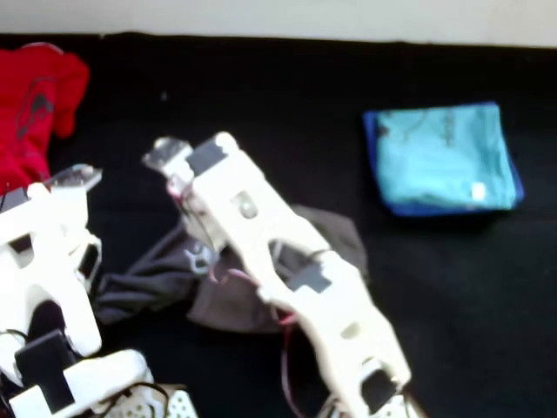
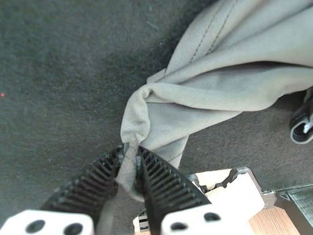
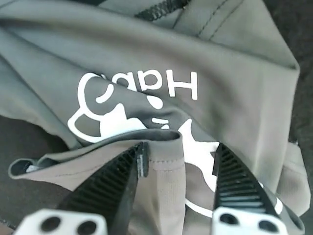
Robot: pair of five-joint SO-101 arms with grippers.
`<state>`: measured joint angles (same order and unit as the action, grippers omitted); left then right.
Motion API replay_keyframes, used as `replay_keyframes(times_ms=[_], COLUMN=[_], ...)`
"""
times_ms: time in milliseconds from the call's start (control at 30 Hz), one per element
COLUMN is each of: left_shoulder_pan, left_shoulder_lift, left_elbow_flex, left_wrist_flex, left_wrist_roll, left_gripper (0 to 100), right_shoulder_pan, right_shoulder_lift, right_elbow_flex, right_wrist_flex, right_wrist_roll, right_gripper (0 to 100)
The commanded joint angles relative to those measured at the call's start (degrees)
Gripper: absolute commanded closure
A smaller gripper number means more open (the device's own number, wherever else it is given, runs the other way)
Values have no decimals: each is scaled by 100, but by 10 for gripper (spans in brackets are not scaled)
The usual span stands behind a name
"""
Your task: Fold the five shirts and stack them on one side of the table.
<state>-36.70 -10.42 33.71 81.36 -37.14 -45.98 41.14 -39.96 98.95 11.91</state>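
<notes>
A crumpled grey shirt [image 1: 252, 292] with a white print lies on the black table [image 1: 287, 96] between my two arms. My left gripper [image 2: 131, 149] is shut on a bunched corner of the grey shirt [image 2: 205, 93], just above the cloth-covered table. My right gripper [image 3: 178, 152] stands open over the printed part of the shirt [image 3: 146, 49], with a folded edge lying between its fingers. In the high view the left arm [image 1: 52, 252] stands at the shirt's left end and the right arm [image 1: 287, 261] reaches across its middle.
A folded teal shirt [image 1: 444, 157] rests on a folded blue one [image 1: 383, 131] at the back right. A red shirt [image 1: 30, 104] lies loose at the back left. Arm bases [image 1: 104, 383] stand along the front edge.
</notes>
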Motion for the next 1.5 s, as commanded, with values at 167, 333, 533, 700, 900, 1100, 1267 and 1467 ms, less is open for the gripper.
replay_keyframes(times_ms=[167,333,533,700,900,1100,1267,1467], left_shoulder_pan=[-75,-75,-75,-75,-75,-75,-57,-66], left_shoulder_lift=[-4,-4,-4,-4,-4,-4,-4,-4], left_elbow_flex=[-31,-31,-31,-31,-31,-31,-31,-31], left_wrist_flex=[-141,-141,-141,-255,-255,-255,-255,-229], left_wrist_roll=[26,26,26,26,26,26,26,26], left_gripper=[990,990,990,990,990,990,990,990], right_shoulder_pan=[-347,-330,-75,-145,-154,-75,-92,-154], right_shoulder_lift=[48,48,31,22,-690,-1833,-2070,-1692], right_elbow_flex=[-558,-541,171,453,514,1437,2237,2273], right_wrist_flex=[215,224,224,224,215,215,136,-444], right_wrist_roll=[-53,-53,-26,-44,-26,-18,-18,-18], right_gripper=[854,872,829,774,806,804,775,742])
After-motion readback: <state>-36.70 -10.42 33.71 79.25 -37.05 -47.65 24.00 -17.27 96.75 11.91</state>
